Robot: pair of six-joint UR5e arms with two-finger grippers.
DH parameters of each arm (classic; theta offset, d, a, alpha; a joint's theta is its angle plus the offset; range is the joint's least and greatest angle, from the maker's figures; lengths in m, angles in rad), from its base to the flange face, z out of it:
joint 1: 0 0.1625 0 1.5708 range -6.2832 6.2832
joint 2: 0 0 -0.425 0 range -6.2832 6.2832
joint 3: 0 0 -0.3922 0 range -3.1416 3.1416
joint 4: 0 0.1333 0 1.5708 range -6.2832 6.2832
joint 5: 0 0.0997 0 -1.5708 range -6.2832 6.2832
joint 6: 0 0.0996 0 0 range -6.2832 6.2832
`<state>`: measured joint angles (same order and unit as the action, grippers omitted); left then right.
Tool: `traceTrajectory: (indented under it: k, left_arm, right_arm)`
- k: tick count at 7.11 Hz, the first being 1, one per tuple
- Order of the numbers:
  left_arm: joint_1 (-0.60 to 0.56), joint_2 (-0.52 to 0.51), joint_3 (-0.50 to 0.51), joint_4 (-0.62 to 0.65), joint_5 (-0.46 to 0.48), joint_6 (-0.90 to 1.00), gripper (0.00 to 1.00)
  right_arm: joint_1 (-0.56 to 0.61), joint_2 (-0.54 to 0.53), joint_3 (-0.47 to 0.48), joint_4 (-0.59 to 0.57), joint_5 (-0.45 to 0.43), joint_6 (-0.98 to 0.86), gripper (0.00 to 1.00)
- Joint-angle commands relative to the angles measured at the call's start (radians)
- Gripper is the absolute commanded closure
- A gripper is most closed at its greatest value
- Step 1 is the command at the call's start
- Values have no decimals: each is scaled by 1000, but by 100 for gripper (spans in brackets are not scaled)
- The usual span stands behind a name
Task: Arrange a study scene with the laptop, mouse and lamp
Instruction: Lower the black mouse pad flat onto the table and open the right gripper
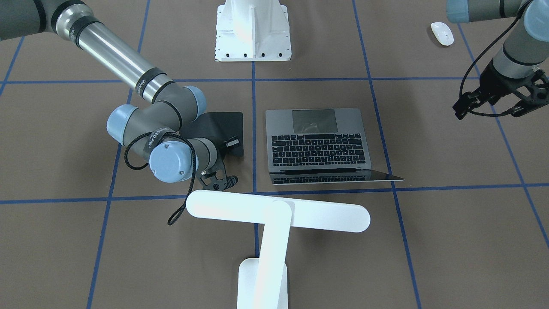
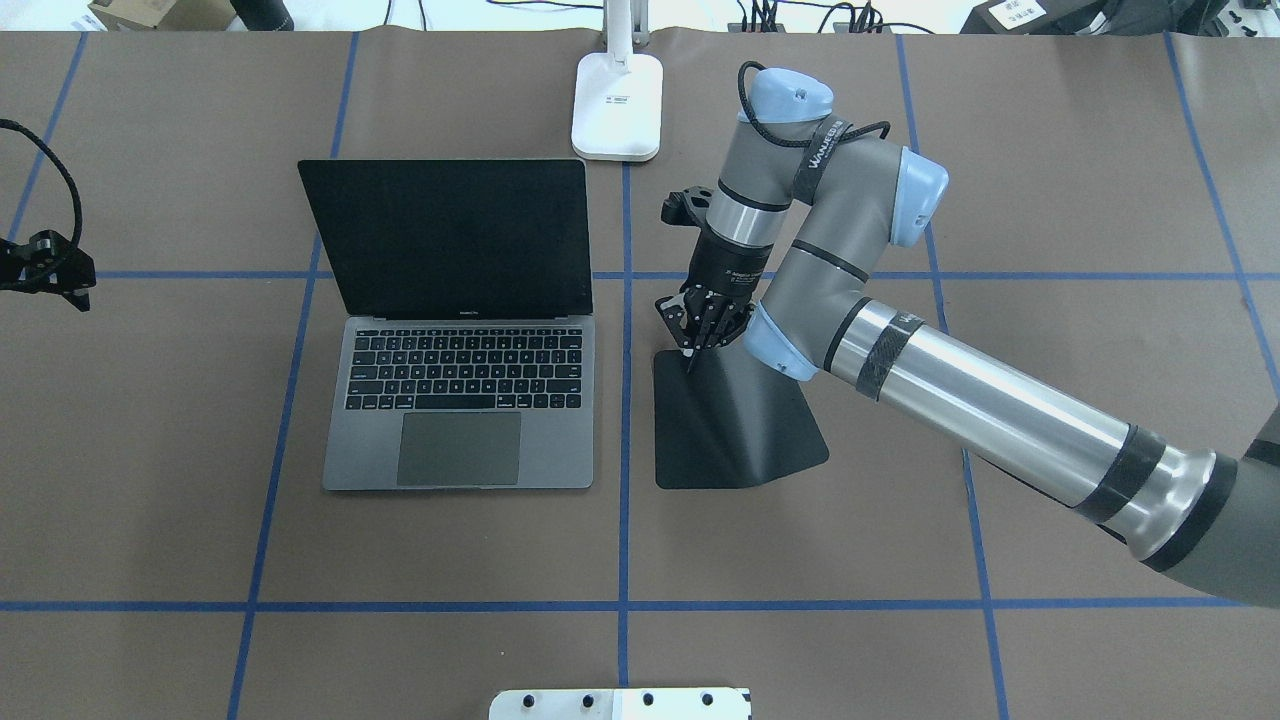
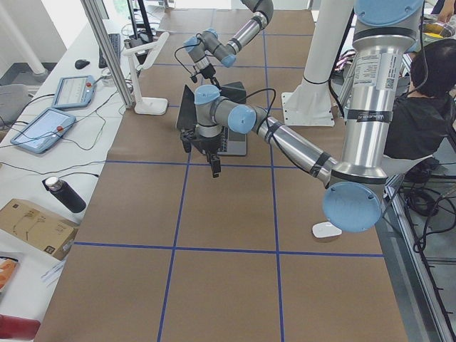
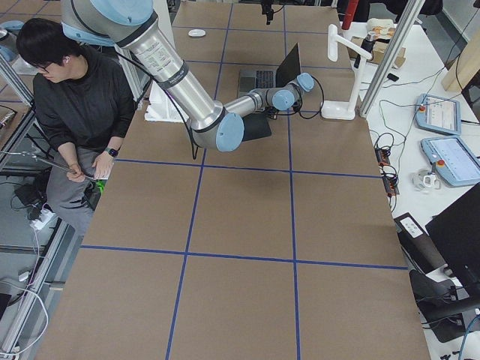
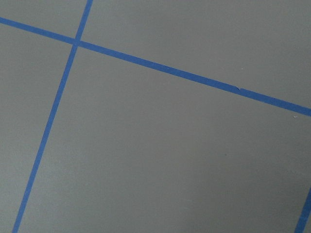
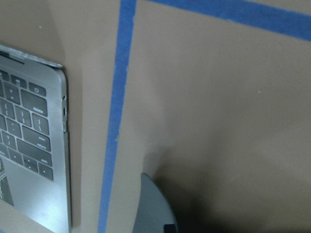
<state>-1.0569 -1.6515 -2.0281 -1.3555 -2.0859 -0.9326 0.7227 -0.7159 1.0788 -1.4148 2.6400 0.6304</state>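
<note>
Brown table [image 2: 450, 560] — open laptop [image 2: 455, 400]; black mousepad [image 2: 730, 430]

Seen from the robot, the laptop [image 2: 458, 400] lies left of the mousepad [image 2: 735, 430], the lamp [image 2: 617, 105] behind both.

Laptop: the slim space-grey metal laptop [image 2: 465, 400] with black keys and a grey trackpad lay open on the brown bench [image 2: 450, 560]. Its dark screen was raised and tilted back, and its keyboard faced the robot.
Mouse: the small glossy white oval mouse [image 1: 442, 33] sat flat near the robot's edge, on its left side, well apart from the laptop.
Lamp: the matte white T-shaped lamp [image 1: 279, 214] stood upright behind the laptop's lid, its rectangular base near the screen's right corner and its long bar head level.
</note>
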Motion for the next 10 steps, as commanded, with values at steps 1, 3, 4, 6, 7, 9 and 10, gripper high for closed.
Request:
traceTrajectory:
  k: [1, 3, 4, 6, 7, 9, 10]
  left_arm:
    - [2, -1, 3, -1, 1, 0, 0]
    - [0, -1, 3, -1, 1, 0, 0]
    - [2, -1, 3, -1, 0, 0, 0]
    - [0, -1, 11, -1, 1, 0, 0]
    - [0, -2, 15, -10, 0, 0, 0]
    - [0, -2, 25, -17, 1, 0, 0]
    - [0, -4, 26, -17, 0, 0, 0]
  right_arm:
    - [1, -7, 3, 0, 0, 0, 100]
    - [1, -7, 3, 0, 0, 0, 100]
    - [1, -7, 3, 0, 0, 0, 45]
    - [1, -7, 4, 7, 0, 0, 14]
    - [3, -8, 4, 29, 0, 0, 14]
    - [12, -8, 4, 53, -20, 0, 13]
    - [17, -5, 10, 54, -41, 0, 12]
